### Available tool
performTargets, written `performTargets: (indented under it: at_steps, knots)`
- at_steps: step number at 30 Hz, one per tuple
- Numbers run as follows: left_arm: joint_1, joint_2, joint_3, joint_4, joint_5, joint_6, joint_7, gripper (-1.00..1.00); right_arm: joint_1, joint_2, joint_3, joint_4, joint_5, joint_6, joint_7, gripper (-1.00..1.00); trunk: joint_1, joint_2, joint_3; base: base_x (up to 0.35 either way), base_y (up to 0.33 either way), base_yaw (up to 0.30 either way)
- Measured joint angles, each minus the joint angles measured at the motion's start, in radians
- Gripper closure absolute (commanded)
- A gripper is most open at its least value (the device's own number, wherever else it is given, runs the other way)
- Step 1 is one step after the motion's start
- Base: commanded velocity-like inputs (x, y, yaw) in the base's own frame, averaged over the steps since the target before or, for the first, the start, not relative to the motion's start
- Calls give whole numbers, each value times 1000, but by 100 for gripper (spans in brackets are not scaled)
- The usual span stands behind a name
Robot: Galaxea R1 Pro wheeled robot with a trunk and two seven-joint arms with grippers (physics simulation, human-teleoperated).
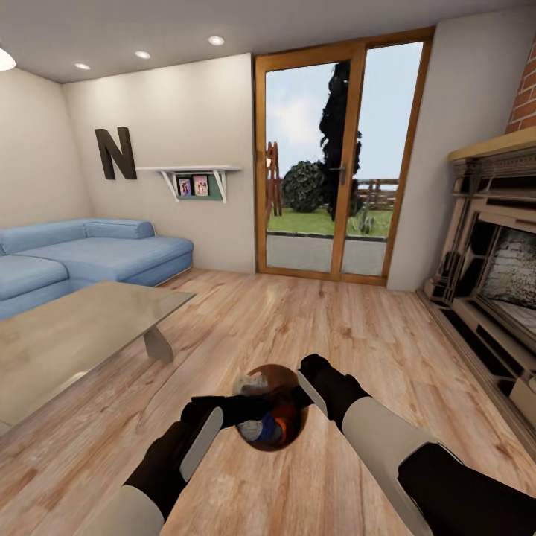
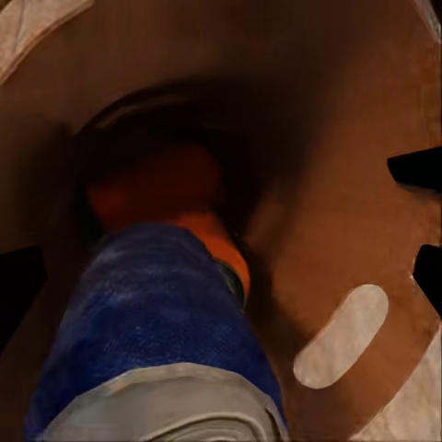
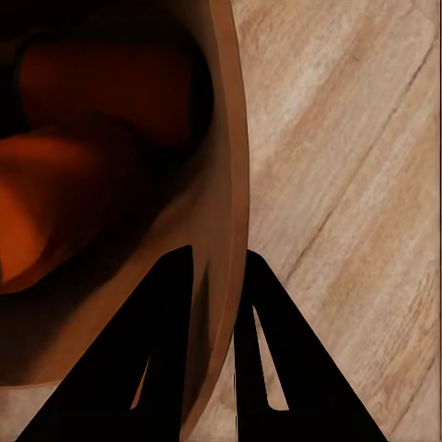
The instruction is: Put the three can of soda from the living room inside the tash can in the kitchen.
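The living room's wood floor [image 1: 298,320] is spreading around the trash can [image 1: 292,435], which is hanging above it, right of the glass coffee table [image 1: 74,335]. The right gripper [image 3: 216,276] is pinching the can's rim narrowly. The left gripper [image 1: 227,409] is reaching inside; its opening cannot be told. Blue soda can [image 2: 157,313] and orange soda cans [image 2: 161,189] are lying inside.

Ahead: bare wood floor [image 1: 298,320] ran open to the glass doors [image 1: 339,164].
Left side: glass coffee table [image 1: 67,335] and blue sofa [image 1: 82,257] closed off that flank.
Right side: brick fireplace [image 1: 495,260] lined the wall.
Bin mouth: tash can [image 1: 292,432] was crowded by cans, blue can [image 2: 157,322] uppermost.
Bin rim: right pincer [image 3: 216,368] straddled the wall.
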Motion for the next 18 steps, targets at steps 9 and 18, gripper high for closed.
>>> performTargets:
  at_steps: [9,18]
  knots:
    - [11,8,8,-179,-3,48,4,-100,0,0,1,1,1,-1,0,100,0,0,0,0,0,0]
    - [29,53,12,-214,-5,48,6,-100,0,0,0,2,1,-2,0,100,0,0,0,0,0,0]
